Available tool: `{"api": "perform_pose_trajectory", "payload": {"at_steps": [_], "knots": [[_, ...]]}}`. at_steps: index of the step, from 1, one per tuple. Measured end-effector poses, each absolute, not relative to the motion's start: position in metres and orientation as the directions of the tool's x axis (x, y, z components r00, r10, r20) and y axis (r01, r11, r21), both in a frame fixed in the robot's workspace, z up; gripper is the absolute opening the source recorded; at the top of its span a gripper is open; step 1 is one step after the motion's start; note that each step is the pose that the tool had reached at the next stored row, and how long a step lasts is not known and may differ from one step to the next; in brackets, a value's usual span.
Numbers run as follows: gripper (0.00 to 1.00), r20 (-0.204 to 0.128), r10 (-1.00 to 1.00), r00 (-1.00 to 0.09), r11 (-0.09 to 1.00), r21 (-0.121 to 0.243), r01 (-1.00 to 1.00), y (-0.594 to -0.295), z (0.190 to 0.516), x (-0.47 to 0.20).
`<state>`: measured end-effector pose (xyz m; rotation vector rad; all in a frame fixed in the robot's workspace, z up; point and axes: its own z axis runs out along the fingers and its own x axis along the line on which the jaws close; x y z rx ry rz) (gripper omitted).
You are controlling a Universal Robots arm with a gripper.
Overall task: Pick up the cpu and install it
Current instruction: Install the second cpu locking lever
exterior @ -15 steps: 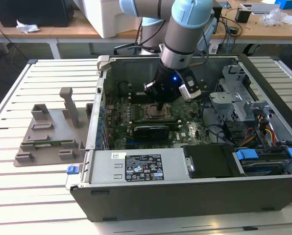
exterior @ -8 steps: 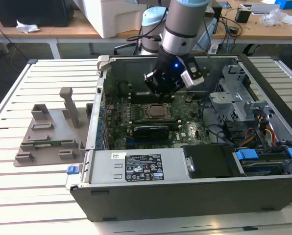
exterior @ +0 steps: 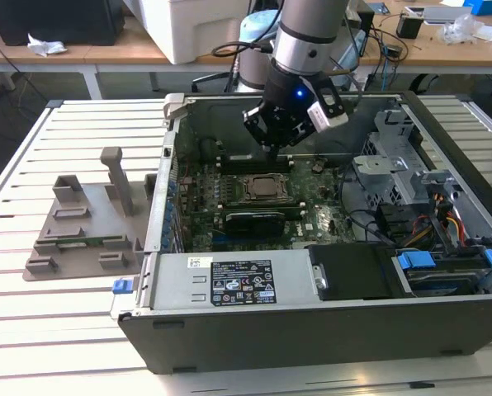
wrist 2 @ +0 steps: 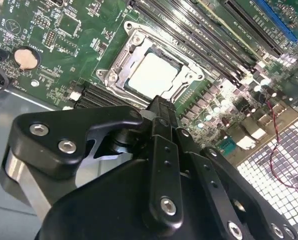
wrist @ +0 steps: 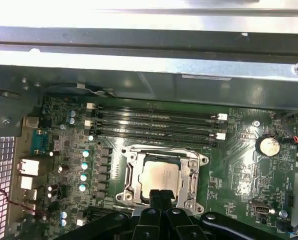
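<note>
The cpu (wrist: 159, 175) is a pale silvery square lying flat inside the metal socket frame (wrist: 130, 176) on the green motherboard; both wrist views and the exterior view show it (wrist 2: 153, 75) (exterior: 264, 188). My gripper (exterior: 272, 147) hangs over the open computer case, above the far edge of the socket and apart from the chip. In both wrist views its black fingers (wrist 2: 161, 107) (wrist: 161, 196) are pressed together with nothing between them, their tips overlapping the chip's near edge in the picture.
Memory slots (wrist: 154, 125) run beside the socket and a coin battery (wrist: 267, 145) sits on the board. The case holds a labelled power supply (exterior: 229, 280) and a drive cage (exterior: 395, 165). A grey plastic parts holder lies on the slatted table at the exterior view's left.
</note>
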<state>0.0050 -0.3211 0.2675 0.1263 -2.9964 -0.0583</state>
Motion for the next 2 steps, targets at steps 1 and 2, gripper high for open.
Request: {"api": "perform_pose_trajectory", "payload": {"at_steps": [1,2], "knots": [[0.11,0.14,-0.086,-0.986,0.996,0.045,-0.081,-0.3211,0.2676,0.005],[0.11,0.14,-0.086,-0.986,0.996,0.045,-0.081,-0.3211,0.2676,0.005]]}}
